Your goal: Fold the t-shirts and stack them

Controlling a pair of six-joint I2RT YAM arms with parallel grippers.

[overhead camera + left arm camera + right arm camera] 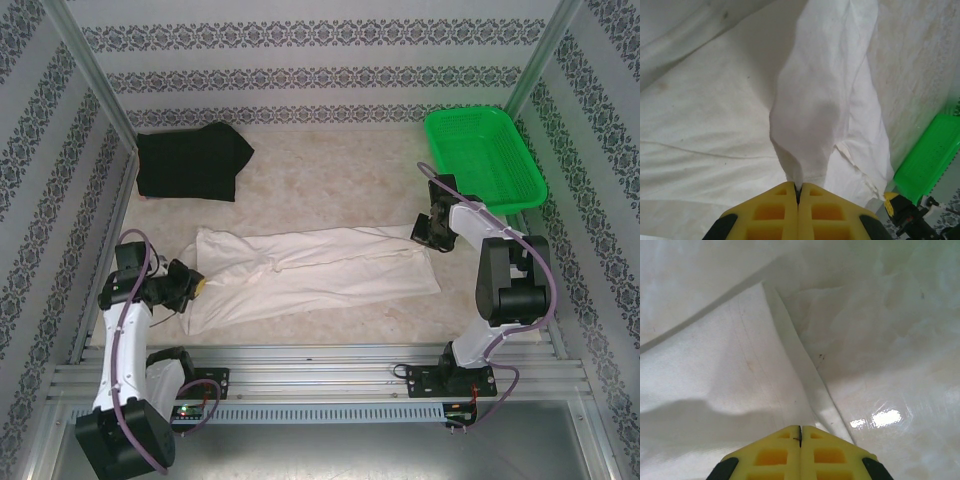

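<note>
Yellow left fingers are shut tight on a bunch of the white shirt, and the cloth rises in a fold from them. The right fingers are closed too, pinching the shirt's edge. Seen from above, the white shirt lies stretched long across the middle of the bench, with one arm at each end. The black shirt lies folded in the far left corner. The green basket stands in the far right corner.

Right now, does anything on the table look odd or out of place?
The black shirt lies folded in the far left corner. The white shirt has faint stains and lies slanted, pinched by the left gripper and right gripper.
</note>
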